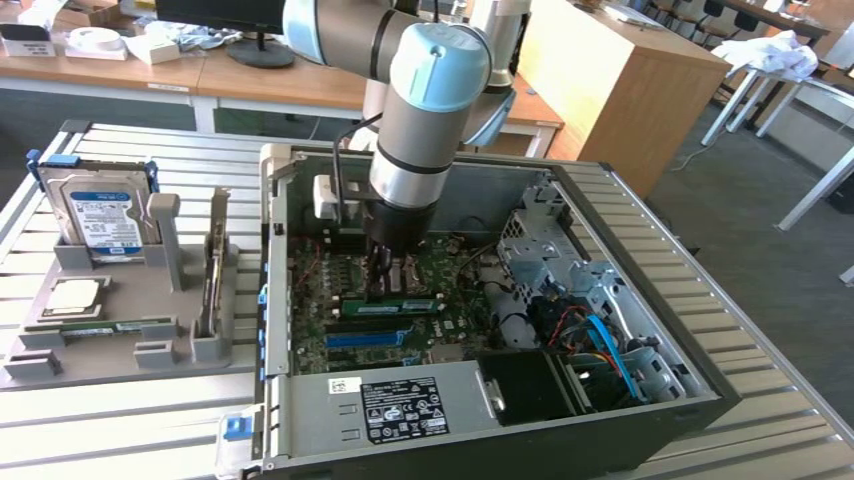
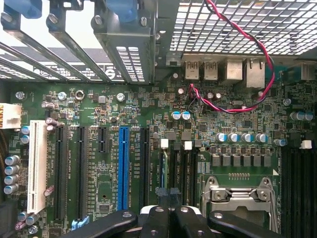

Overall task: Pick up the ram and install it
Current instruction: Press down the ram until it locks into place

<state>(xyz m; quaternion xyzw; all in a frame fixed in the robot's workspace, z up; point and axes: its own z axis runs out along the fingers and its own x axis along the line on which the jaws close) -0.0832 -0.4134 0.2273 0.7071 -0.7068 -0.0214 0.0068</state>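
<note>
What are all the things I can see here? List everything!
computer case: one, black, open on the slatted table.
motherboard: one, green, inside the case.
ram: two, green sticks, one on the motherboard under the gripper, one in the grey holder.
blue slot: one, on the motherboard.
white slot: one, beside the black slots.
red and black wires: one twisted pair, above the board.
hard drive: one, silver with blue label, upright in the grey holder at the exterior view's left.
gripper: one, black, shut, over the ram.

Green ram (image 1: 402, 305), perhaps white-labelled
</note>
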